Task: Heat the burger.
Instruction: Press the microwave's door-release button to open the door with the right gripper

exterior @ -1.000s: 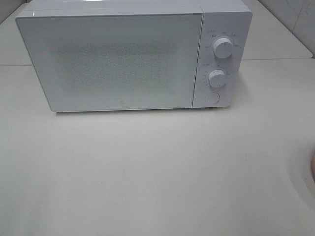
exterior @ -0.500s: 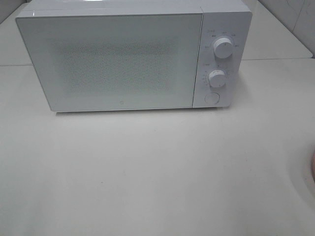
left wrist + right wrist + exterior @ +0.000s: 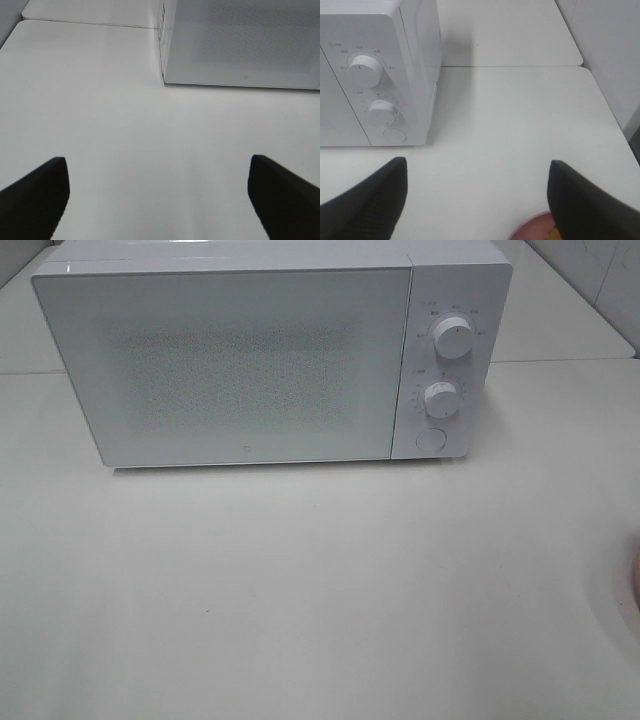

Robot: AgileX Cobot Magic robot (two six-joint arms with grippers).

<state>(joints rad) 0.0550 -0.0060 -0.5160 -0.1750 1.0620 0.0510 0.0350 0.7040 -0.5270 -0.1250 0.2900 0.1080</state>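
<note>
- Showing left claw [image 3: 157,165], right claw [image 3: 477,167] gaping wide, empty.
- Glimpsing burger [image 3: 553,233] sliver on pink plate [image 3: 532,226], counter's [image 3: 300,590] right edge.
- Expecting soft, light, squashy; gripping bun sides gently.

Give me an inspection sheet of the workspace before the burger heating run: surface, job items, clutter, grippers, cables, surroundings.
Surface: white table, no spills seen.
Job's things: microwave at the rear, door shut, two knobs and a round button on its right panel. Pink plate at the table's right edge, mostly out of frame. Burger barely seen, only an orange sliver on the plate.
Clutter: nothing seen.
Grippers: left gripper open, empty, over the table. Right gripper open, empty, near the plate.
Cables: nothing seen.
Surroundings: second tabletop behind; tiled wall rear right.
</note>
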